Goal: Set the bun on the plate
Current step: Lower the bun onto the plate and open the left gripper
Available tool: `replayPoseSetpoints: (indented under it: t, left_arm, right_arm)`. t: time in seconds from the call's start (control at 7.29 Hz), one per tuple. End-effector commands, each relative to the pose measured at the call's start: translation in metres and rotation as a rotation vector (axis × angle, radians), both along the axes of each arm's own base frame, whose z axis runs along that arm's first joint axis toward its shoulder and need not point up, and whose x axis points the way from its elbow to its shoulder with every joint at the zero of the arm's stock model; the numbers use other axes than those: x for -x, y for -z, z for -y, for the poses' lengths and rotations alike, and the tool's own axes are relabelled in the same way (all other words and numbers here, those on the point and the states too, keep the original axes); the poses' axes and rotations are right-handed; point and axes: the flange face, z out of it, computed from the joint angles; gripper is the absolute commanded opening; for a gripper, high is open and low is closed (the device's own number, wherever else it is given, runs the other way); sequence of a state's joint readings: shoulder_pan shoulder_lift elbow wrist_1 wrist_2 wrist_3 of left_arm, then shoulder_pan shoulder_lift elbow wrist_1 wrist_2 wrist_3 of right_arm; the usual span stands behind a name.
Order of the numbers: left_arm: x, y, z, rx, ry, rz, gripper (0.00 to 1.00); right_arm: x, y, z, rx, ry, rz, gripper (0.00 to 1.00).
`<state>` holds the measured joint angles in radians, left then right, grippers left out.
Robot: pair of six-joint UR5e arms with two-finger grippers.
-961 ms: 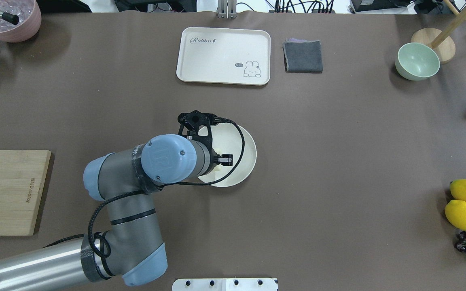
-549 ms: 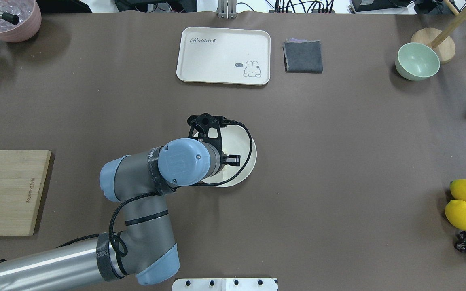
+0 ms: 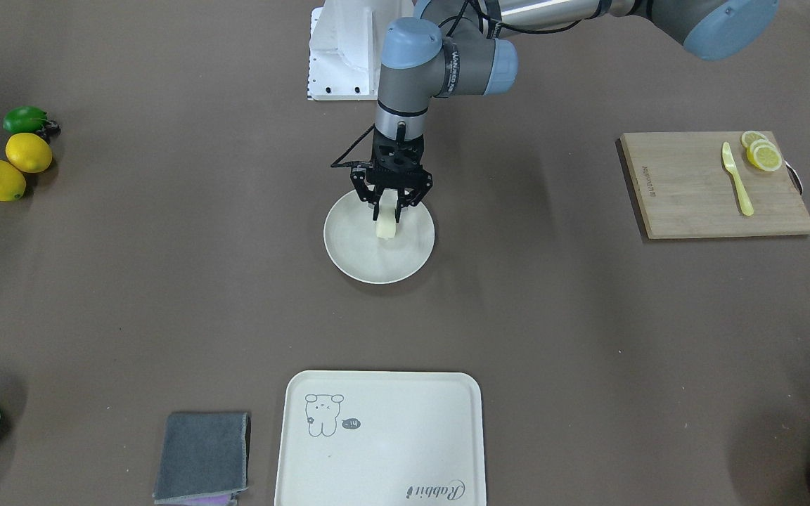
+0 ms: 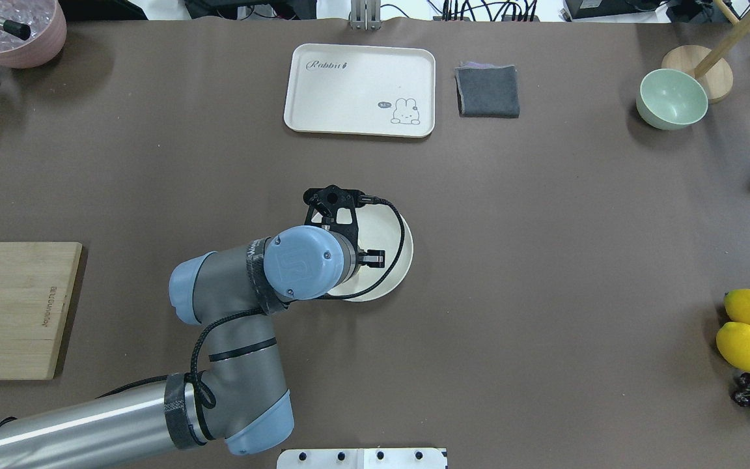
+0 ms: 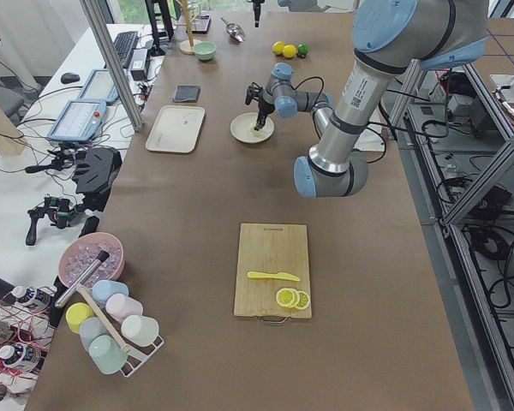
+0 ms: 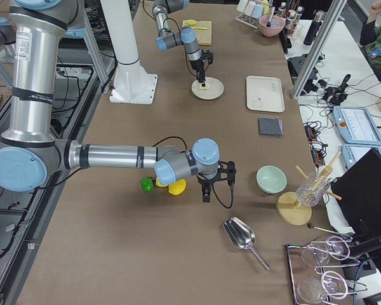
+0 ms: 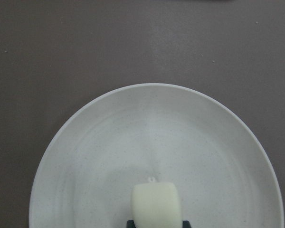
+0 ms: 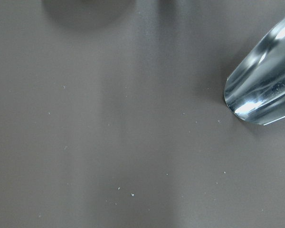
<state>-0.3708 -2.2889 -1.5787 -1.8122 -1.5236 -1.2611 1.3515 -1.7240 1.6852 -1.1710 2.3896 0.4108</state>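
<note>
- The left jaws are closed on the small, pale cream-white, smooth rounded bun (image 3: pixel 386 227). They grip its upper part, and the bun hangs end-down below them.
- The bun is over the round, cream-white, shallow plate (image 3: pixel 359 256). It sits inside the rim, on the half nearer the robot's base.
- Whether the bun's lower end touches the plate surface cannot be told from any view.
- Judged step: final lowering and release. Only opening the jaws and lifting clear appear to be left.
- Fault 1, release with a gap underneath: the bun drops on its narrow end, topples, and may roll towards the near rim or off it.
- Fault 2, descent too far: the bun is squashed against the plate. Off-centre pressure may also tilt the plate or shift it on the brown tabletop (image 3: pixel 588 316).
- Fault 3, sticking: the bun looks soft. If it clings to one pad when the jaws open, the lift may drag it sideways or carry it up.
- Fault 4, sideways retreat: a finger leaving before it clears the bun may push the bun across the plate.
- The right jaws show only in a side view, near a shiny metal scoop (image 8: pixel 263 80). Whether they are open or closed cannot be told. They are well apart from the plate.
</note>
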Motion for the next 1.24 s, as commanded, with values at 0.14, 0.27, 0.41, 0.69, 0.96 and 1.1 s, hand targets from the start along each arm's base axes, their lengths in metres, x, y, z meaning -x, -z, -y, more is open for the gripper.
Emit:
replayPoseSetpoints:
  t: [0.14, 0.27, 0.41, 0.69, 0.96, 1.1]
  left_arm:
    - [-0.004, -0.005, 0.000, 0.005, -0.002, 0.011, 0.76]
    - [-0.003, -0.002, -0.001, 0.003, -0.002, 0.005, 0.81]
    - [0.004, 0.009, -0.002, -0.006, -0.002, -0.016, 0.97]
    - [0.065, 0.045, 0.016, -0.020, 0.043, -0.033, 0.97]
    - [0.142, 0.035, 0.057, -0.086, 0.027, 0.037, 0.98]
    - [0.170, 0.006, 0.075, -0.146, 0.052, 0.030, 0.98]
  right_arm:
    - [0.002, 0.006, 0.001, -0.003, 0.008, 0.025, 1.00]
    - [0.002, 0.008, 0.003, -0.005, 0.008, 0.025, 1.00]
    - [0.003, 0.011, 0.004, -0.008, 0.008, 0.029, 1.00]
    - [0.002, 0.010, 0.004, -0.005, 0.006, 0.029, 1.00]
    - [0.001, 0.010, 0.004, -0.004, 0.006, 0.032, 1.00]
    - [-0.004, 0.005, 0.002, 0.005, 0.000, 0.031, 1.00]
